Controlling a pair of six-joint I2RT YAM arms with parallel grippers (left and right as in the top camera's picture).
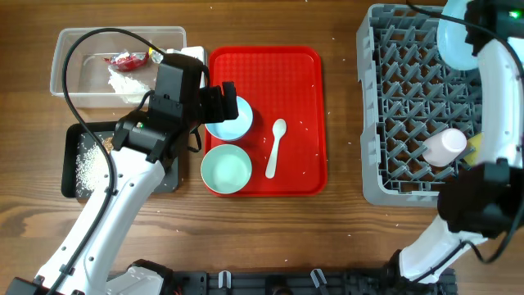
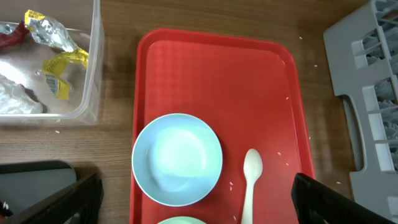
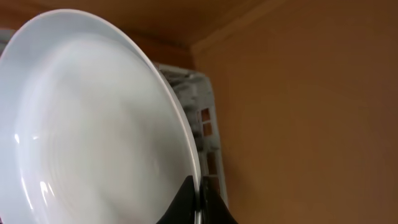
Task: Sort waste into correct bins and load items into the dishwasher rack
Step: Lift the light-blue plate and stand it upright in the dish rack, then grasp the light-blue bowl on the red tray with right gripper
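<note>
My left gripper (image 1: 219, 98) is open and empty above a pale blue bowl (image 1: 236, 123) on the red tray (image 1: 303, 82). In the left wrist view its fingers (image 2: 196, 205) straddle that bowl (image 2: 177, 158). A second bowl (image 1: 226, 170) and the white spoon (image 1: 275, 147) lie beside it. My right gripper (image 3: 198, 199) is shut on the rim of the pale blue plate (image 3: 93, 124) and holds it on edge over the far corner of the grey rack (image 1: 409, 98). A pink cup (image 1: 444, 147) lies in the rack.
The clear tub (image 1: 57, 65) holds a red wrapper (image 1: 127, 59), a yellow wrapper (image 2: 59, 62) and tissue (image 1: 131, 82). The black bin (image 1: 70, 164) holds rice grains (image 1: 88, 168). A few grains lie on the tray and table. My right arm crosses the rack's right side.
</note>
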